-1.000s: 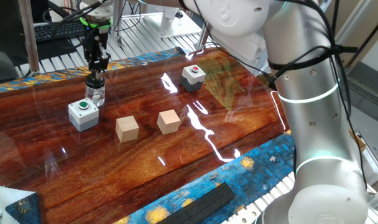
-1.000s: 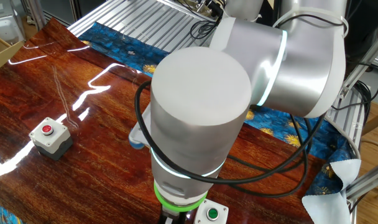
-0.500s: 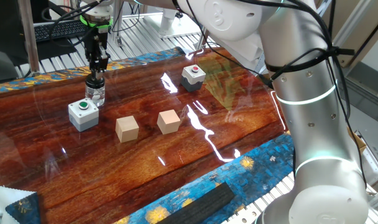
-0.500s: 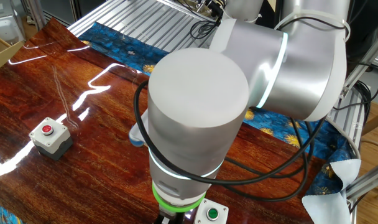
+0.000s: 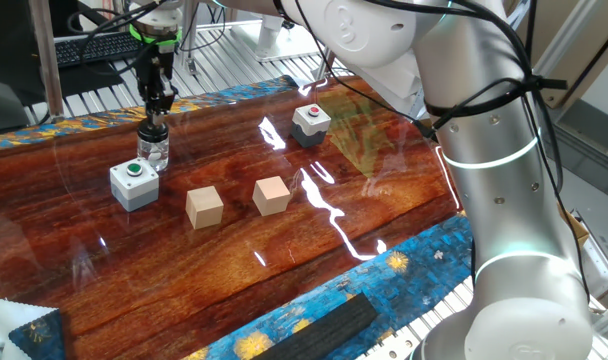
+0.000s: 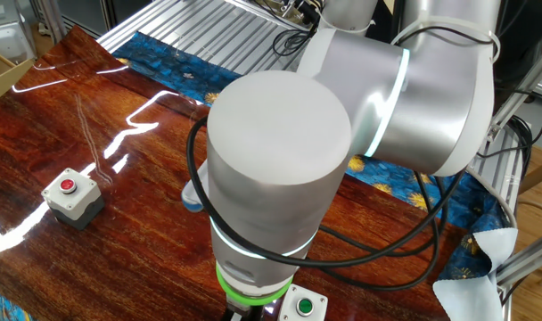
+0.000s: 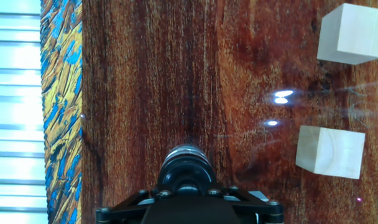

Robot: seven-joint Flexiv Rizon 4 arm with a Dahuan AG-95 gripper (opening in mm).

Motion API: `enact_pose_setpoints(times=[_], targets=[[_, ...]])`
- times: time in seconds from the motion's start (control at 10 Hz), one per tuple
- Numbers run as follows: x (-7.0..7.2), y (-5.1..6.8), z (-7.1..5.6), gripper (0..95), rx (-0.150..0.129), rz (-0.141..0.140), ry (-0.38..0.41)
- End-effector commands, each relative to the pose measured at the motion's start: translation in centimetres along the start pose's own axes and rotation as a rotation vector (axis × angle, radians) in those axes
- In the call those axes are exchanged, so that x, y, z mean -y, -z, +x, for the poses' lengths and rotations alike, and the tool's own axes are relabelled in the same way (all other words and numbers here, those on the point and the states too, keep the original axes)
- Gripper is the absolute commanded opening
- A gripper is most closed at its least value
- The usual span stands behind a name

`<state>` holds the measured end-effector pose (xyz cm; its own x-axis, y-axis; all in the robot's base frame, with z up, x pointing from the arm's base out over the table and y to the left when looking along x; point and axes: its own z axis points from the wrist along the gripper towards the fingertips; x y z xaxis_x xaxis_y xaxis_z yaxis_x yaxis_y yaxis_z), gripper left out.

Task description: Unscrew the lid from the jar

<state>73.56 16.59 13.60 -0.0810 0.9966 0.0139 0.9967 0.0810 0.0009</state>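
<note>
Gripping lid (image 5: 152, 128) from directly above, gripper (image 5: 153, 118) closed on it; jar (image 5: 154, 148) upright beneath.

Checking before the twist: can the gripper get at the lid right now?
Probably yes. The gripper hangs straight above the jar, fingers at the lid, nothing between; whether it is gripped, I cannot tell.

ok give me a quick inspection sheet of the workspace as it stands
surface: glossy wooden table, strong glare
jar: small clear jar upright, next to the green button box
lid: black lid on the jar
gripper: gripper directly above the lid, jaw state unclear
clutter: two wooden cubes, red button box
cables: black cables looping along the arm
surroundings: blue patterned cloth, metal frame
</note>
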Motion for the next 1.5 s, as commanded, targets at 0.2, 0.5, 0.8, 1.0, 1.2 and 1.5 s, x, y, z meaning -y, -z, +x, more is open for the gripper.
enact_pose_setpoints(times=[0.2, 0.5, 0.8, 1.0, 1.2, 1.5], targets=[[0.04, -0.05, -0.03, 0.0, -0.001, 0.0, 0.02], [0.03, -0.05, -0.03, 0.0, 0.005, -0.001, 0.085], [-0.01, -0.02, -0.06, 0.0, 0.006, 0.0, 0.165], [-0.01, -0.02, -0.05, 0.0, 0.009, 0.0, 0.199], [0.0, -0.01, -0.03, 0.0, 0.018, 0.002, 0.286], [0.0, 0.0, -0.01, 0.0, 0.019, 0.004, 0.423]])
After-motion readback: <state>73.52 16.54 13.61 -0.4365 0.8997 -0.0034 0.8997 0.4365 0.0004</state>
